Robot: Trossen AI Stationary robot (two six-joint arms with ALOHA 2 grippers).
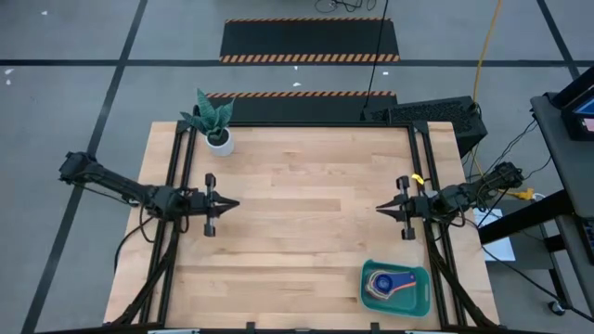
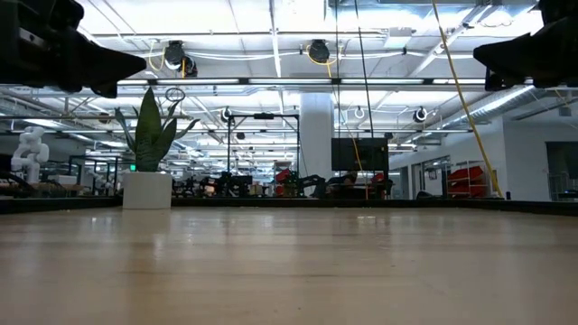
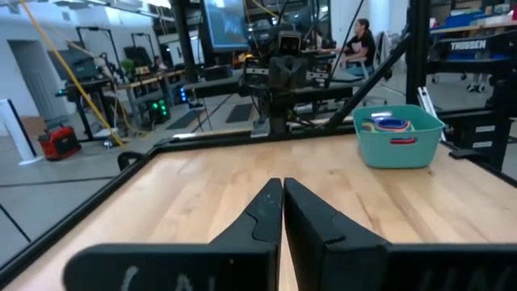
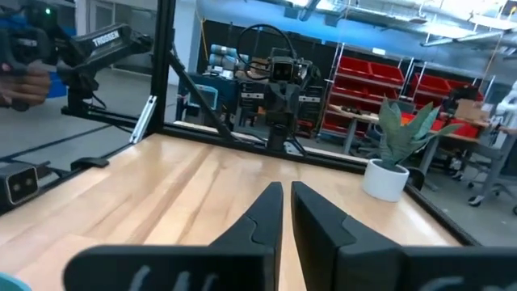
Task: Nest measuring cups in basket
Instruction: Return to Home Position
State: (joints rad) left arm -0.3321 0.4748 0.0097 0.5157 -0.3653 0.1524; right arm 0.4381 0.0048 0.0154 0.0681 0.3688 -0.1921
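Observation:
The teal basket (image 1: 396, 287) stands near the table's near right corner and shows too in the left wrist view (image 3: 397, 136). Measuring cups (image 1: 388, 282) lie nested inside it, a blue one and an orange one on top; their rims (image 3: 390, 125) show above the wall. My left gripper (image 1: 232, 205) hangs shut over the table's left side, pointing level toward the right. My right gripper (image 1: 380, 209) hangs shut over the right side, pointing level toward the left. Both are well above the wood and hold nothing.
A white pot with a green plant (image 1: 217, 130) stands at the table's far left corner. Black frame rails (image 1: 182, 176) run along the left and right sides. The wide wooden middle (image 1: 306, 213) lies bare between the two grippers.

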